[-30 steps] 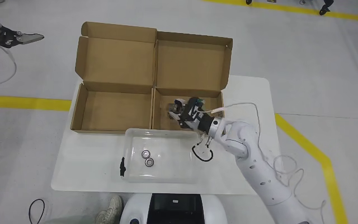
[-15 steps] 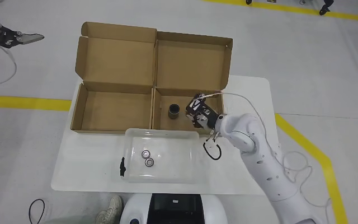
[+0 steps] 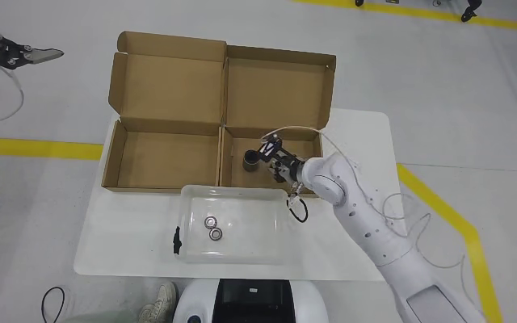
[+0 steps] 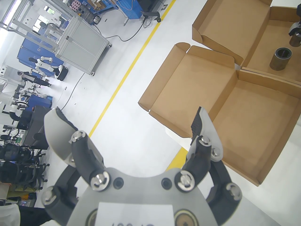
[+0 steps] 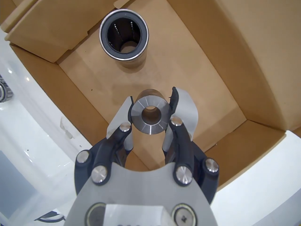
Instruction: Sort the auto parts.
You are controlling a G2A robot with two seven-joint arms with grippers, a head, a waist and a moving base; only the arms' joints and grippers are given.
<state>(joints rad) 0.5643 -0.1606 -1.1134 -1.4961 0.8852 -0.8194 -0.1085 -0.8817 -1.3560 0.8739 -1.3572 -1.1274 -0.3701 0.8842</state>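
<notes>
Tabletop (image 3: 359,137): white, and it's carrying everything from the middle of the top view down to the lower edge.
Left box (image 3: 166,160): open cardboard, lid flipped back toward the top of the frame, bare brown floor inside.
Right box (image 3: 275,89): pressed side by side against the left box, lid back as well. This is where the action is.
Clear tray (image 3: 234,190): sits just below both boxes in the top view.
Right arm (image 3: 363,218): comes up from the lower right corner, passes to the right of the tray, and the wrist is bent over the right box, pointing toward the upper left.
Left tool (image 4: 128,116): released, fingers spread wide with nothing between them. It hangs over the grey floor beside the tabletop, with the boxes at the right of its view.
Right tool (image 5: 152,96): clenched on the steel bushing, one pad on each side of its round wall. It hangs low inside the right box, and the top view has it at (image 3: 271,153).
Sleeve (image 5: 124,38): standing upright on the right box floor. The right wrist view looks straight down its dark bore, bright rim and all. The left wrist view gives the side instead, a plain dull cylinder (image 4: 281,58).
Steel bushing (image 5: 150,117): short, thick-walled, machined end face with a round hole, just beside the sleeve and apart from it. Whether it touches the box floor, I cannot tell.
Ring bearings (image 3: 211,220) (image 3: 216,234): two small rings close together on the tray floor, left of centre in the top view.
Black piece (image 3: 175,241): tiny, on the tabletop at the tray's left end.
</notes>
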